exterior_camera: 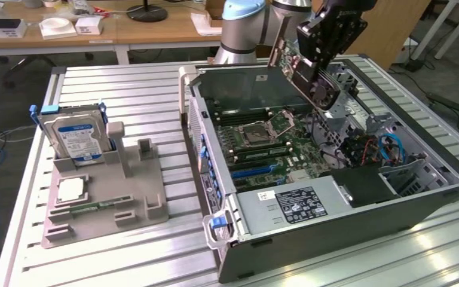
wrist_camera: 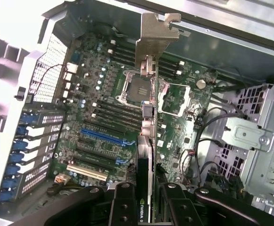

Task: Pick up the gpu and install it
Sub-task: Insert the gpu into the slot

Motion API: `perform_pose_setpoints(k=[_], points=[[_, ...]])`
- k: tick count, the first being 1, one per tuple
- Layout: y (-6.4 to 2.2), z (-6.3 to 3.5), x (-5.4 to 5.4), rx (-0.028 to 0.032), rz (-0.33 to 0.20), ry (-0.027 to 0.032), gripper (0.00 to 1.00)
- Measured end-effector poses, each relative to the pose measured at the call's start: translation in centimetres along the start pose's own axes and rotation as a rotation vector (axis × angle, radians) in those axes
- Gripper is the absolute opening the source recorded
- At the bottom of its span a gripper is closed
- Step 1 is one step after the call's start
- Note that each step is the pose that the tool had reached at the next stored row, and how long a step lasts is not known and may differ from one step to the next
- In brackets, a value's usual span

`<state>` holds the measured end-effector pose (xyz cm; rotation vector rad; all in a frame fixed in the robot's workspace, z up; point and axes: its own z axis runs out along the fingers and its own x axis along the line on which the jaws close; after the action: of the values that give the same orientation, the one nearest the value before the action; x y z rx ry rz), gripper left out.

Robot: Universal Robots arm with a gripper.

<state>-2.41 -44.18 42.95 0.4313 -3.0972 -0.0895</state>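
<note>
The gpu (exterior_camera: 293, 64) hangs tilted above the open computer case (exterior_camera: 421, 197), its dark round fan (exterior_camera: 325, 94) at the lower end. My gripper (exterior_camera: 322, 63) is shut on the card from above. In the wrist view the gpu (wrist_camera: 146, 141) appears edge-on, held between the black fingers (wrist_camera: 122, 205), with its silver bracket (wrist_camera: 153, 40) at the far end. Below it lies the green motherboard (wrist_camera: 103, 94) with a blue slot (wrist_camera: 101, 136) and a white slot (wrist_camera: 86, 173). The card is clear of the board and touches no slot.
A grey fixture (exterior_camera: 134, 197) at the exterior view's left holds a hard drive (exterior_camera: 74, 137), a CPU (exterior_camera: 69, 190) and a memory stick (exterior_camera: 94, 206). Inside the case are a power supply (exterior_camera: 293, 206), a drive cage (wrist_camera: 250, 136) and loose cables (wrist_camera: 207, 141). Wooden desks (exterior_camera: 134, 30) stand behind.
</note>
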Motion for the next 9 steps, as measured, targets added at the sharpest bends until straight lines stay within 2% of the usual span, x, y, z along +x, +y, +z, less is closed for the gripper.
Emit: perform_pose_setpoints(k=[9], points=[[-0.02,0.0,0.01,0.0006,-0.083,0.005,0.26]])
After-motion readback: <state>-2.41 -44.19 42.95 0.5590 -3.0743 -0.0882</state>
